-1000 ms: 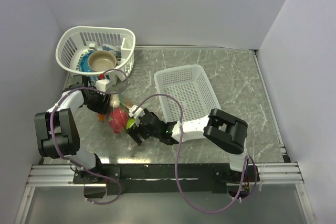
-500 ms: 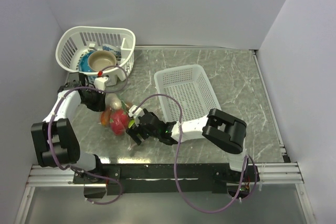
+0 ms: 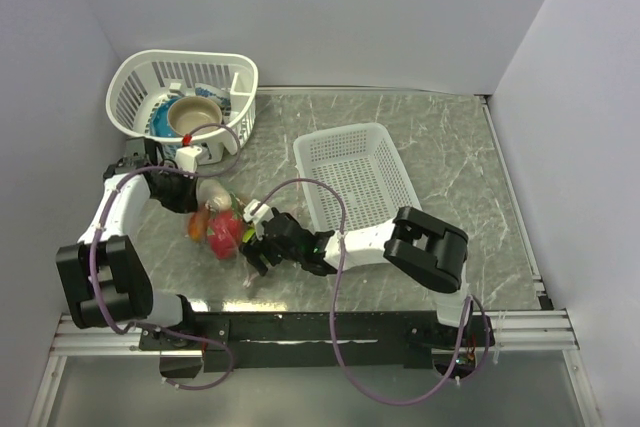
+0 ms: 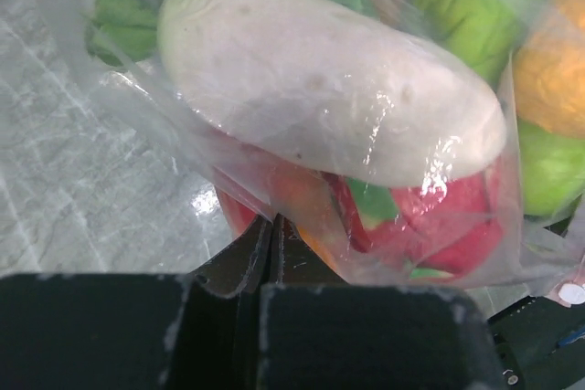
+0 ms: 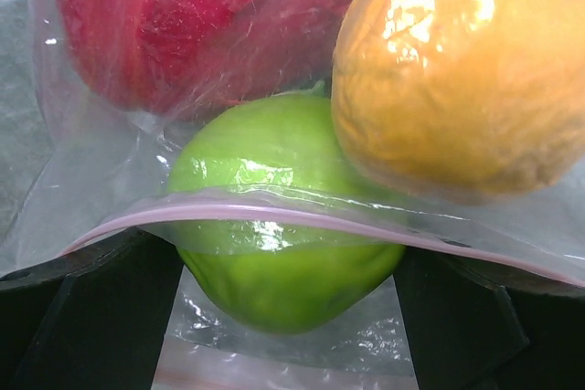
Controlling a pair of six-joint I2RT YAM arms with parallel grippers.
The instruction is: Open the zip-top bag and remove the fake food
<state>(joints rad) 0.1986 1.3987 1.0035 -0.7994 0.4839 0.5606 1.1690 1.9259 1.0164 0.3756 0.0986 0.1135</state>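
The clear zip-top plastic bag (image 3: pixel 213 229) lies on the grey marbled worktop (image 3: pixel 450 177) near its front-left part, between the two arms. The left end effector (image 4: pixel 271 237) meets it from the left and the right end effector (image 5: pixel 279 321) from the right.

The left end effector's fingers are pressed together, and in its wrist view they pinch a fold of the bag's film at its near lower edge. The bulk of the bag rises just beyond their tips.

The right end effector is spread wide. The pale pink zip strip (image 5: pixel 274 215) runs across the gap from one finger to the other. A lime-green plastic ball (image 5: pixel 283 262) inside the bag sits between the fingers. Whether the pads touch the film cannot be told.

The bag is thin, glossy and crumpled, packed full and bulging with fake food. A long white oblong piece (image 4: pixel 329 89) lies on top. Under it is a red piece with a green patch (image 4: pixel 430 212). A dimpled orange ball (image 5: pixel 457 70) and a dark red ribbed piece (image 5: pixel 174 15) press against the film above the green ball. More lime-green pieces show at the far side in the left wrist view.

A rectangular white plastic basket (image 3: pixel 355 182) stands just to the right of the bag.
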